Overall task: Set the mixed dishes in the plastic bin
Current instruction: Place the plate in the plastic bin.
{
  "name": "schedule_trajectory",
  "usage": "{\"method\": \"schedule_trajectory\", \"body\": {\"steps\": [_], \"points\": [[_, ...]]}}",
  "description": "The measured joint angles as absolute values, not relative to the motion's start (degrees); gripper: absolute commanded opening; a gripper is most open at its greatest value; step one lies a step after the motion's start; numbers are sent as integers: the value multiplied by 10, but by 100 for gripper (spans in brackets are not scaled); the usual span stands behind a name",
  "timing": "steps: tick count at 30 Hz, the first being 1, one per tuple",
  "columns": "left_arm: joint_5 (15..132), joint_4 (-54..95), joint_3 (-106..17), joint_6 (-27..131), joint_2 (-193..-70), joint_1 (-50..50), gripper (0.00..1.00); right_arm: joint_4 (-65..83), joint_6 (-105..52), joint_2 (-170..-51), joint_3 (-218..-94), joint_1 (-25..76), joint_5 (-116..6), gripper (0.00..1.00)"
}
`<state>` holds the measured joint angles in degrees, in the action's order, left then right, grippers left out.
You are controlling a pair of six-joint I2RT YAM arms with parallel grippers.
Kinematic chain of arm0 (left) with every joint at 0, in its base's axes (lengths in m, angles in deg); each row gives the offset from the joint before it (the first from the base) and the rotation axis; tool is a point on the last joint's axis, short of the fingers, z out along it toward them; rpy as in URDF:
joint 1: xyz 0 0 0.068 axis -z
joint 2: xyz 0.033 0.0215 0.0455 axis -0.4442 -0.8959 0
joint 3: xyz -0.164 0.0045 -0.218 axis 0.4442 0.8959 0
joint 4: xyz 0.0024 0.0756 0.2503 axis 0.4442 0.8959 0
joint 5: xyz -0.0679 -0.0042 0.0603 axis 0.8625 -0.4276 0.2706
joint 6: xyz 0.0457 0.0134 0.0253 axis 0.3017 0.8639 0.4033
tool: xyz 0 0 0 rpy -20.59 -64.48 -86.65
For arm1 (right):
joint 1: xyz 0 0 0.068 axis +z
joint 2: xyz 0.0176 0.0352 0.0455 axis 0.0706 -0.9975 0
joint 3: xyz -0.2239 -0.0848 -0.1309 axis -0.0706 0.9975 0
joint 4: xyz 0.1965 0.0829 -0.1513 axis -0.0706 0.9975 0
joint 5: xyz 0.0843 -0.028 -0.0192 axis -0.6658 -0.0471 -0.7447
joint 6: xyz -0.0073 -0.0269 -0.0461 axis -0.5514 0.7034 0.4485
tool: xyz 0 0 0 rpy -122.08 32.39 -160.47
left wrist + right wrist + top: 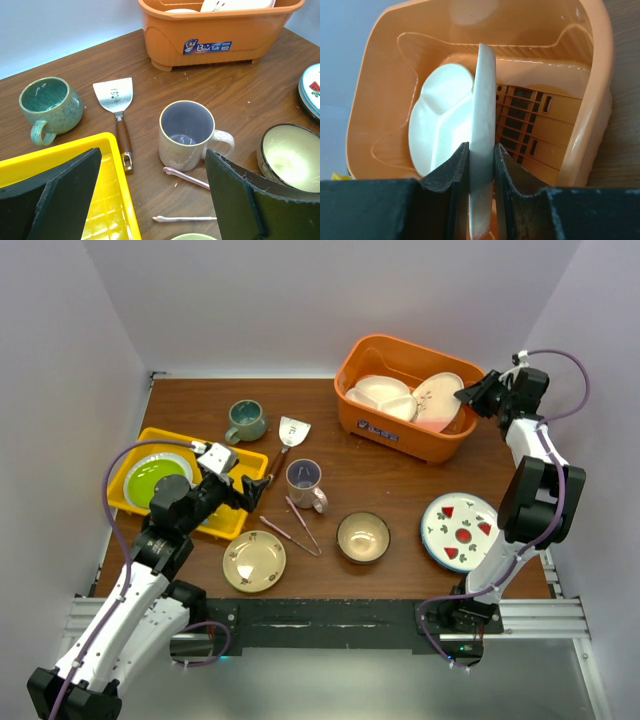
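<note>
1. The right tool (476,398) was clenched on the rim of the pink floral plate (482,100) and held it on edge inside the orange bin (400,435), at the one o'clock corner of the counter (400,490). Pinching the thin rim probably let the plate slip down upright beside what was already there.
2. The white divided plate (440,120) leaned against the bin's wall at nine o'clock of the held plate. It was glossy ceramic with raised partition ridges. Standing dishes on edge likely saved room.
3. The bin was smooth moulded plastic with rounded corners, a slotted base and a small label on its front wall.
4. The left tool (152,190) was released, with its jaws wide. It hovered over the inner edge of the yellow tray (125,455) at nine o'clock and faced the lavender mug (185,135), which seemed the likely next pick.
5. More dishes waited on the counter:
   - a speckled teal mug (245,422) at eleven o'clock
   - a dark-rimmed bronze bowl (363,537) at six o'clock
   - a watermelon plate (460,532) at four o'clock
   - a cream plate (254,561) at seven o'clock
   - a lime-green plate (155,478) lying in the tray
6. The spatula (290,435), metal-bladed with a wooden handle, and the thin pink tongs (295,525) lay near the lavender mug. Neither was a dish.
</note>
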<state>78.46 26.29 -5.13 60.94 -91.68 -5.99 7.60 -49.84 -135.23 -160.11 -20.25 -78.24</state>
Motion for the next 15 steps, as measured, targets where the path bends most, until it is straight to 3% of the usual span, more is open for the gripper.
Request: {"method": "schedule_trajectory", "body": {"steps": [15], "points": [[787,262,-51,608,-919,-60,91,87,-495,-1353,-1607,-203,-779,0]]}}
